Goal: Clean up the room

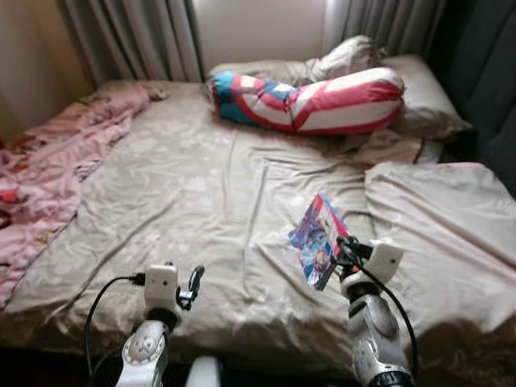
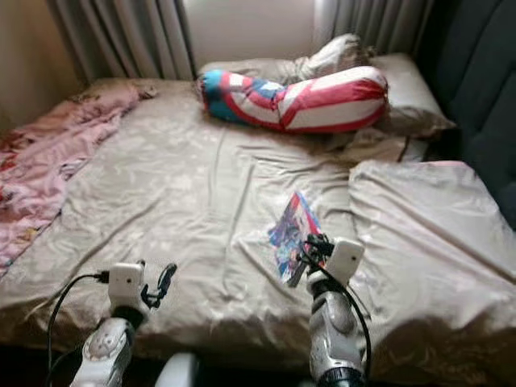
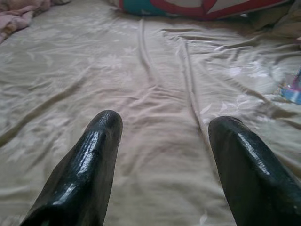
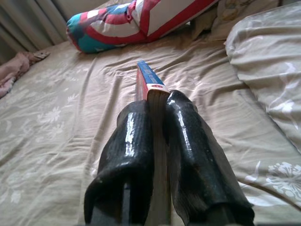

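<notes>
Your view: bed (image 1: 185, 201) under a rumpled beige sheet, pink blanket (image 1: 48, 161) along its left edge, striped bolster pillow (image 1: 310, 101) near the headboard end, beige duvet (image 1: 451, 226) on the right. Your right end effector (image 4: 157, 122) is clamped edge-on around a thin colourful book (image 1: 318, 238), held well above the sheet. Your left end effector (image 3: 162, 141) hovers well above bare sheet, fingers apart.

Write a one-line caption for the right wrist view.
Right tool clamps a thin book edge-on above the beige bed sheet.
</notes>
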{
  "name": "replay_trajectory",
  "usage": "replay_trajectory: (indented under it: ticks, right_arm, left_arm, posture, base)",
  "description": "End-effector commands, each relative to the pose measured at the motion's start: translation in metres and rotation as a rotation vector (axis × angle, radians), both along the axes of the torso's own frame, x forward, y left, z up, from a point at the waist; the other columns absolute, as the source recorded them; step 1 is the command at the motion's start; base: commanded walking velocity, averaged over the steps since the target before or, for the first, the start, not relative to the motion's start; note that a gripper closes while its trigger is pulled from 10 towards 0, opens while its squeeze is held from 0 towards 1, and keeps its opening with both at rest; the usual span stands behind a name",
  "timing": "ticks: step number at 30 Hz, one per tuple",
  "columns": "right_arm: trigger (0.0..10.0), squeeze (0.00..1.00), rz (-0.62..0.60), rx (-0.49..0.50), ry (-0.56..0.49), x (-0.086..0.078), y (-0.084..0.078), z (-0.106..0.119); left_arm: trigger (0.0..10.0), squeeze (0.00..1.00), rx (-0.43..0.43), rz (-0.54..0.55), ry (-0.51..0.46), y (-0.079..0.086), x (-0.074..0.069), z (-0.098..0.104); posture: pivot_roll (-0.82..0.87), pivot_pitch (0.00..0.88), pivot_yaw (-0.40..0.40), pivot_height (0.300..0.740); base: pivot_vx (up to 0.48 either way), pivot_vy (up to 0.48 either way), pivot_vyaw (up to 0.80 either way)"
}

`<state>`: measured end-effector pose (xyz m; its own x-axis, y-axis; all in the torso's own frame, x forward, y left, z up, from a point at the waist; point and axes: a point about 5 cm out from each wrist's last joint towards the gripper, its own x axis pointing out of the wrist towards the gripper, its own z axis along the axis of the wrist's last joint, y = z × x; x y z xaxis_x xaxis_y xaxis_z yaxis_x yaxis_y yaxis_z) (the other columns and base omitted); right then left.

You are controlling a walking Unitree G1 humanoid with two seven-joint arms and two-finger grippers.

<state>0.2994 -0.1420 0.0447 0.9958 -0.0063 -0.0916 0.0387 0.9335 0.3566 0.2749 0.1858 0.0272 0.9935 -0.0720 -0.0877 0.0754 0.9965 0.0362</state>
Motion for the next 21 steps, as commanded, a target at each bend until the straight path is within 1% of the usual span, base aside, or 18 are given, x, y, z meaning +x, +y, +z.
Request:
replay_trajectory:
  ticks: [1,12,21]
  right_arm:
    - [10.0,0.0,-0.001,-0.002,-0.036,0.0061,-0.0008,0.0085]
    - [10.0,0.0,0.0,-0.001,-0.032,0.0069,-0.0006,0.0078]
    - [10.0,0.0,0.004,-0.002,-0.023,0.0067,-0.0006,0.006]
  left_arm:
    - [10.0,0.0,-0.008,0.009,0.015,0.0023,0.0001,-0.0006]
    - [10.0,0.0,-0.021,0.001,0.022,0.0015,0.0011,-0.0003]
    - [10.0,0.0,-0.024,-0.006,0.024,0.0016,0.0018,0.0003]
  posture:
    - [-0.04,0.033,0.006,0.656]
    - [-0.04,0.037,0.005,0.656]
    - [-0.04,0.036,0.005,0.656]
  base:
    - [0.0,0.0,0.0]
    - [0.0,0.0,0.0]
    - [0.275,0.0,0.0]
